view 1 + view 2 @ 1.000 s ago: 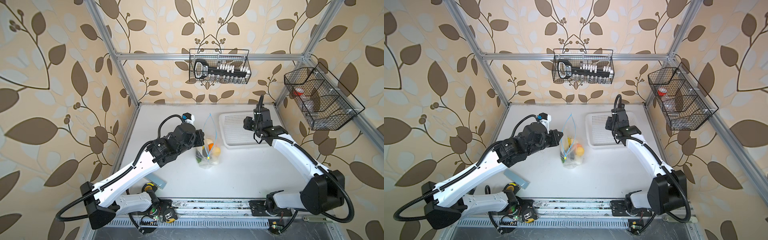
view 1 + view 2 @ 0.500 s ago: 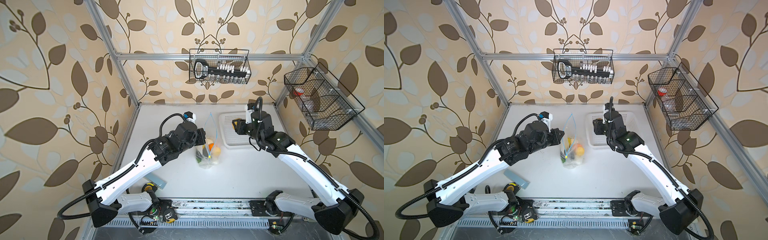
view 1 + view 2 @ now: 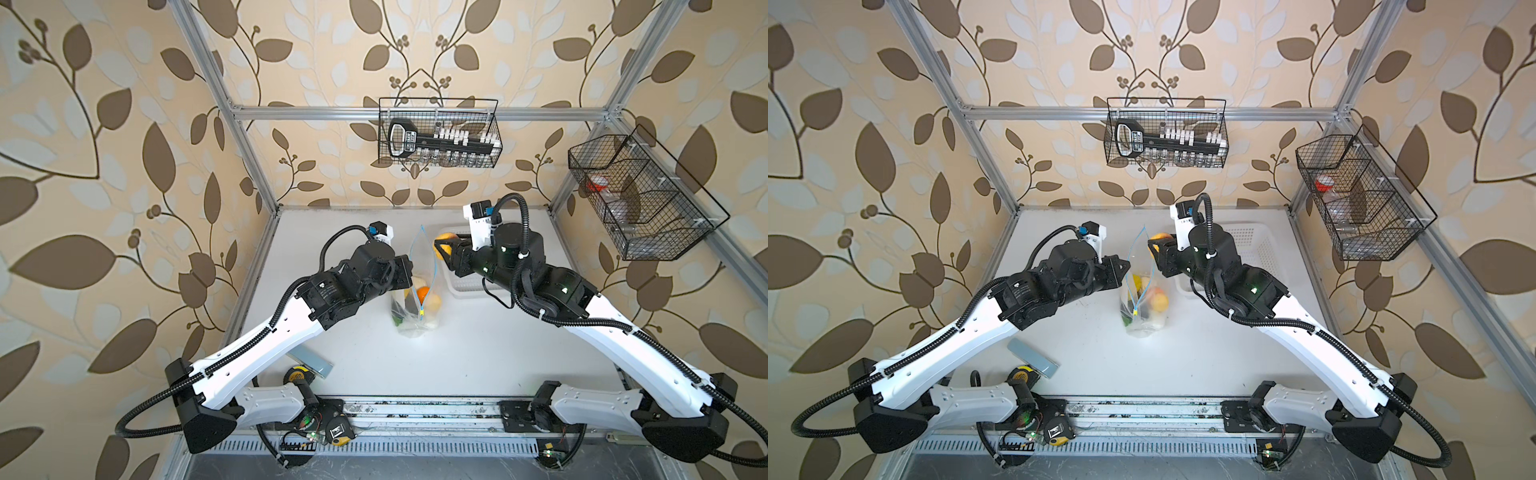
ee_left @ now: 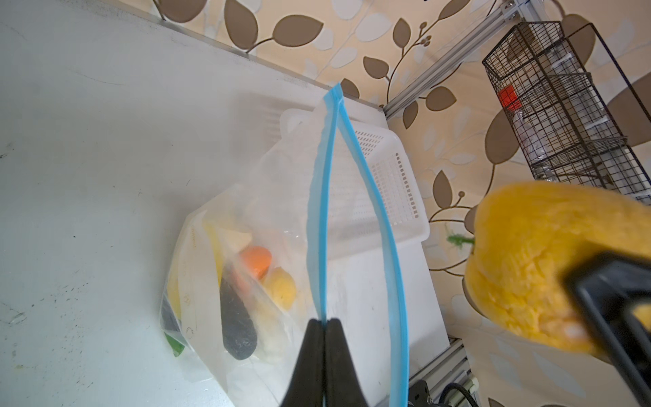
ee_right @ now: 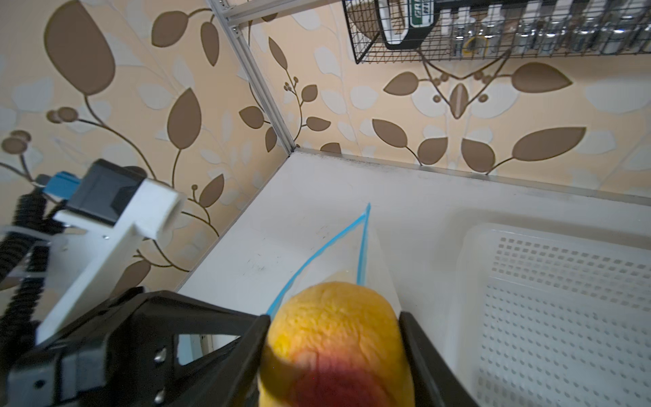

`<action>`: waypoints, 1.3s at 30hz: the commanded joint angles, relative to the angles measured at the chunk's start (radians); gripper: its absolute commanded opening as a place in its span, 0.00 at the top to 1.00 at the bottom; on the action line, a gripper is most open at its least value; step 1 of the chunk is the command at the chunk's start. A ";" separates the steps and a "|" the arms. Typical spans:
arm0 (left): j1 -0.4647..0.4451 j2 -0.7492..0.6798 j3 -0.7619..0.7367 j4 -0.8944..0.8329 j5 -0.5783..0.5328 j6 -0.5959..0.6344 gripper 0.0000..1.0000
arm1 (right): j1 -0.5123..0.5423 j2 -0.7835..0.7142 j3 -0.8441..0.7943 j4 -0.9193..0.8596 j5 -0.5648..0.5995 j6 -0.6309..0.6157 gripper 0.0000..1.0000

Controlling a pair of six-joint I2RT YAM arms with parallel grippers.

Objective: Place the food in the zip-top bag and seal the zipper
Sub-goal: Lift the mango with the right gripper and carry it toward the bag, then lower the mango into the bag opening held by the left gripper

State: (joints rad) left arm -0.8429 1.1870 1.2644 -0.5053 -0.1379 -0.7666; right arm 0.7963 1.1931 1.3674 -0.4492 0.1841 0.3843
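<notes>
Bag [image 4: 246, 211] clear, crinkly; zipper [image 4: 318, 218] unsealed

A lab mock-up: aluminium frame [image 3: 415, 113] holding leaf-wallpapered panels [image 3: 104, 124]

A: Left arm [image 3: 266, 336]?
B: Angled in toward the middle. Left gripper [image 4: 323, 322] pinched tight on the zipper [image 4: 318, 211], fingertips together.
A: Right arm [image 3: 606, 336]?
B: Also reaching toward the middle, facing the left one. Right gripper [image 5: 334, 327] clamps the peach [image 5: 338, 352], jaws partly spread.
</notes>
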 commanded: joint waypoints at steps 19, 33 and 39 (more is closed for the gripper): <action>0.010 -0.006 0.029 0.020 -0.008 0.006 1.00 | 0.075 0.138 -0.029 0.043 0.122 -0.085 0.54; 0.010 0.000 0.010 0.031 -0.008 0.004 1.00 | 0.029 0.141 -0.052 0.020 0.160 -0.116 0.55; 0.009 0.000 0.006 0.035 -0.005 0.001 1.00 | 0.034 0.150 -0.039 -0.026 0.256 -0.148 0.55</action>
State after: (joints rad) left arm -0.8429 1.1870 1.2644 -0.5003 -0.1379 -0.7666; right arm 0.8284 1.3315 1.3296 -0.4339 0.3622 0.2775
